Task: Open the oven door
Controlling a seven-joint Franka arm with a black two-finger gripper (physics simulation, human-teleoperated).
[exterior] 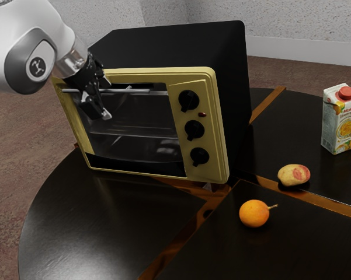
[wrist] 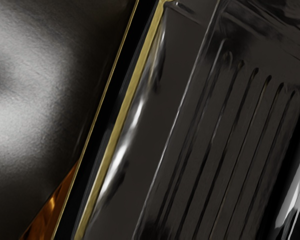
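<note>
Looking at a toaster-style oven [exterior: 236, 96] on a round black table [exterior: 58, 204] here, guys. It's got a gold front and sits up by the table's curved edge on the exterior view's left. The oven door [exterior: 134, 128] is in that front, mostly dark glass, standing upright rather than folded down; whether it's cracked open a hair, I honestly can't say. The gripper [exterior: 100, 108] is right at the door's upper part, by the metal handle [exterior: 128, 91], over toward the end away from the knobs [exterior: 194, 129]. Can't tell how far open it is, or whether it's got hold of the handle, sorry.

Wrist view is looking down at the oven's front: gold trim, see-through glass and a bunch of thin parallel lines, with the shiny tabletop past the trim.

Rest of the table: an orange fruit with a stem [exterior: 254, 213] lies near the corner where the wood strips [exterior: 333, 206] meet. A yellow and pink fruit [exterior: 294, 175] is right by one strip's edge, between the orange one and a juice carton [exterior: 340, 125]. The carton stands upright with a red cap, toward the exterior view's right edge.
</note>
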